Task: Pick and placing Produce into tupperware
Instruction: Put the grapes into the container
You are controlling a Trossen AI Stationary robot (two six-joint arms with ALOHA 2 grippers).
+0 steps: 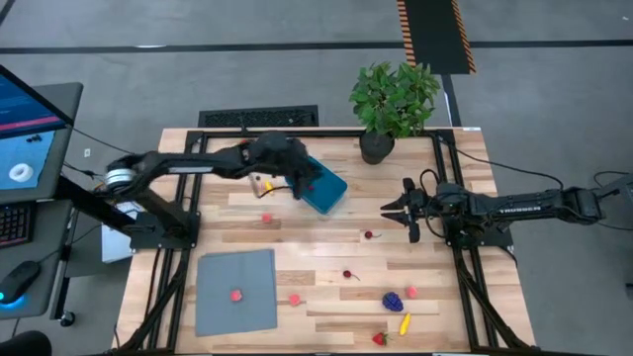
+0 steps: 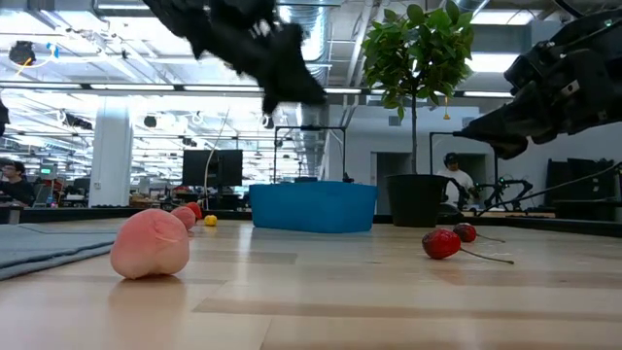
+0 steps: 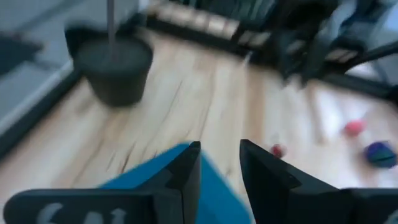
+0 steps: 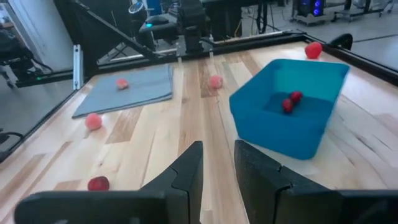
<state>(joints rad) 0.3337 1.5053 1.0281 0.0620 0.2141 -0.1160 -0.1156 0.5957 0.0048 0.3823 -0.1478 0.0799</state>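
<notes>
Left gripper (image 1: 300,184): over tupperware (image 1: 326,190), fingers slightly parted, empty.
Right gripper (image 1: 398,211): slightly parted, empty; cherry (image 1: 369,234) nearest.

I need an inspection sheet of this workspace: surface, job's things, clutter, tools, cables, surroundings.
Surface: wooden table, mostly bare.
Job's things: blue tupperware holds two small red items; produce scattered, such as the purple piece, the yellow piece and a pink piece on the grey sheet.
Clutter: potted plant at the far edge.
Tools: left tool over the tupperware, empty; right tool above bare wood, empty.
Cables: black ones by the arm bases and along the table's side frames.
Surroundings: monitor at left; person in the background.
</notes>
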